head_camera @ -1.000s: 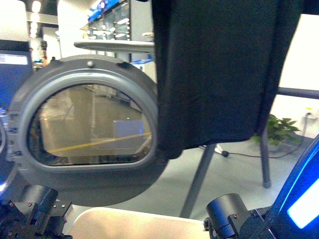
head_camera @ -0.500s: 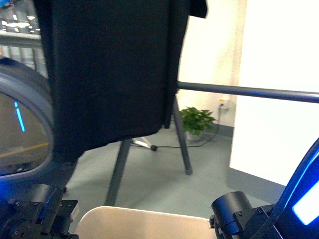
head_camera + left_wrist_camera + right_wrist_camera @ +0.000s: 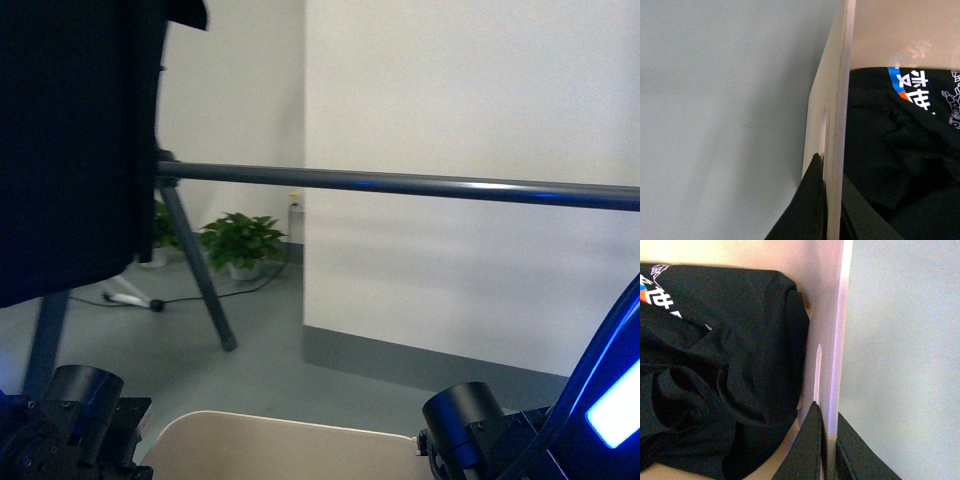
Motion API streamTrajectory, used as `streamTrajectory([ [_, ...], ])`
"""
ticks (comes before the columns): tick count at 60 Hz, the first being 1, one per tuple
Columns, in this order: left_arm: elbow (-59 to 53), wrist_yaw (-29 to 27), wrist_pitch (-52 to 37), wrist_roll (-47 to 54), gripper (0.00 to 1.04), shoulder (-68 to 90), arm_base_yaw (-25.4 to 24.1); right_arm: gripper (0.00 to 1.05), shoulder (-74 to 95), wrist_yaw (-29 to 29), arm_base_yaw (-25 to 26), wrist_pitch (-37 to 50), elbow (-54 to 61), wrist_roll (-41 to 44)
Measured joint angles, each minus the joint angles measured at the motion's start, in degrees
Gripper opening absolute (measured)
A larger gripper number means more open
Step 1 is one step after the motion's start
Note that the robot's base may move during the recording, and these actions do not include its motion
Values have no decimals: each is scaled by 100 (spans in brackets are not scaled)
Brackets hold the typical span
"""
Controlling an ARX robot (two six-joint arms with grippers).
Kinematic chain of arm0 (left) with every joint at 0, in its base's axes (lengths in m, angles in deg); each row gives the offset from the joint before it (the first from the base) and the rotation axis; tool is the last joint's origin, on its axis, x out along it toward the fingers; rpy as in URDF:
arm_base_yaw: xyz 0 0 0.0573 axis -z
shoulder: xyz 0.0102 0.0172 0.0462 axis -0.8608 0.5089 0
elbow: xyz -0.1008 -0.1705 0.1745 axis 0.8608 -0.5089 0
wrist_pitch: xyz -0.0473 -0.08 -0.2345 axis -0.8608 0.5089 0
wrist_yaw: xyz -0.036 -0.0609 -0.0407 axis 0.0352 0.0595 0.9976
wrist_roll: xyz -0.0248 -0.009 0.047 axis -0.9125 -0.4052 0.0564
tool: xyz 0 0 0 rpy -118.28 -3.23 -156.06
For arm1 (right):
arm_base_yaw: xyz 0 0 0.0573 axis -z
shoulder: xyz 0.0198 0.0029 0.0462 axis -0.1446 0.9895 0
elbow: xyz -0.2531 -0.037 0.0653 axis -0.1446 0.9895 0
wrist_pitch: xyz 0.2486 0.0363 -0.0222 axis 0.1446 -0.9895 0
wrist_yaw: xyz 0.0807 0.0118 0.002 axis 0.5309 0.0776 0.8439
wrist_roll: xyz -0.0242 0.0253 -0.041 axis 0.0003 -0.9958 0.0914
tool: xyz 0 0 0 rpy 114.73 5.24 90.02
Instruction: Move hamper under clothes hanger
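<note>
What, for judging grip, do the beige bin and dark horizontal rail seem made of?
Beige rectangular hamper: probably smooth matte plastic, thin wall with cut-out slot. Dark grey round rail of the clothes hanger: likely painted metal tube; glossy highlight.

The hamper (image 3: 280, 442) is beige plastic, and its rounded rim sits at the bottom centre of the front view. I pinch its thin side walls at the handle cut-outs with my left gripper (image 3: 830, 167) and right gripper (image 3: 827, 410). The clothes hanger (image 3: 400, 184) shows as a dark grey tube rail crossing mid-frame, with one slanted leg at lower left.
</note>
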Motion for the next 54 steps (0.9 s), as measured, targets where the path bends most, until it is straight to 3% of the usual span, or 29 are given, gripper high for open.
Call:
streamTrajectory([
  [38,-4,76,0,4,4,0,190,3,-7,-164,164,-2,31,22],
  [54,-7,-61,0,2,4,0,-70,3,-7,48,-74,0,28,28],
])
